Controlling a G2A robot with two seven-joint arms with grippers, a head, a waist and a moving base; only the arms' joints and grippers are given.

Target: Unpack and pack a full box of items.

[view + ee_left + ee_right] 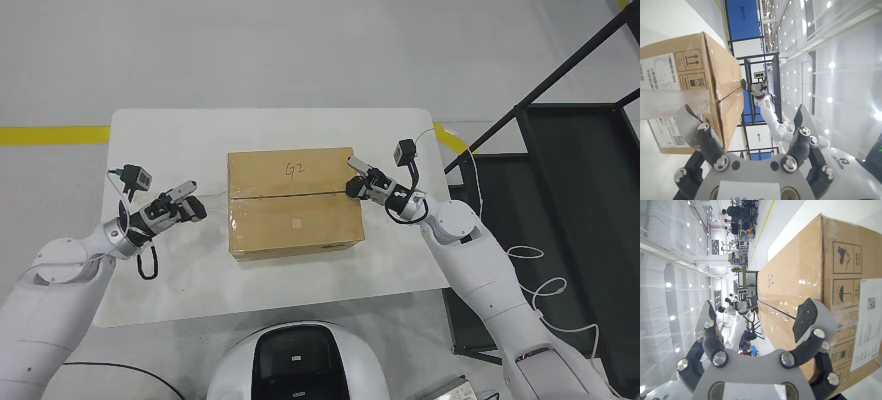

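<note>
1. At the left of the top view, the left hand (192, 200) is over the white desk (160, 140), jaws spread apart and gripping nothing; it is near the left side of the cardboard box (290, 215), not touching it.
2. Centre frame, the box rests on the desk with its flaps closed; a taped seam (290, 196) runs left to right across its top.
3. Right of centre, the right hand (355, 175) is at the box's right edge by the seam, jaws apart; one finger (806, 317) lies over the top; contact cannot be told.

White table (170, 140) on grey floor (300, 50) with yellow line (50, 134), dark rack (575, 170) beside
</note>
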